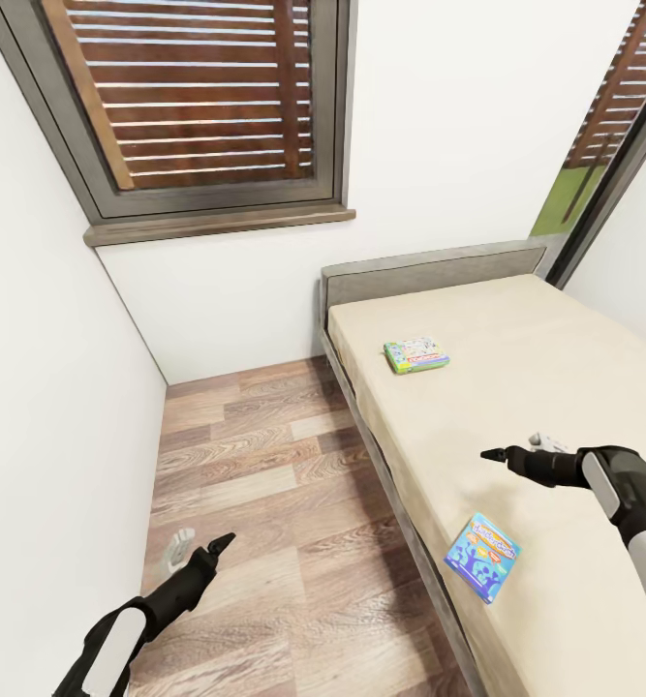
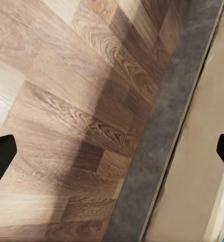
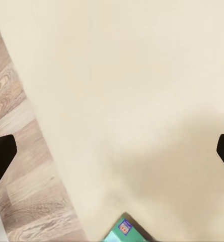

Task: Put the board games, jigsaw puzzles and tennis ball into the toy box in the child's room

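Board games: two lie flat on the bed (image 1: 555, 387), well apart. The blue game (image 1: 483, 557) sits near the bed's floor-side edge, close to the robot; the green-edged game (image 1: 415, 354) lies farther up, toward the headboard (image 1: 429, 266). The right gripper (image 1: 497, 453) hovers over the sheet between them, empty; in the right wrist view its finger tips stand at opposite edges of the picture, so the jaws are wide open, and a corner of the blue game (image 3: 125, 231) shows at the bottom. The left gripper (image 1: 224, 542) hangs over the wood floor (image 1: 264, 465) beside the bed frame (image 2: 157, 151), also spread wide and holding nothing. Judged step: picking a first game off the bed with the right arm. The boxes are thin and flat on soft sheet, so a top-down pinch across the narrow side looks hard; better to come in low at an edge, one finger sliding under. Risk: pushing the blue game off the edge onto the floor.
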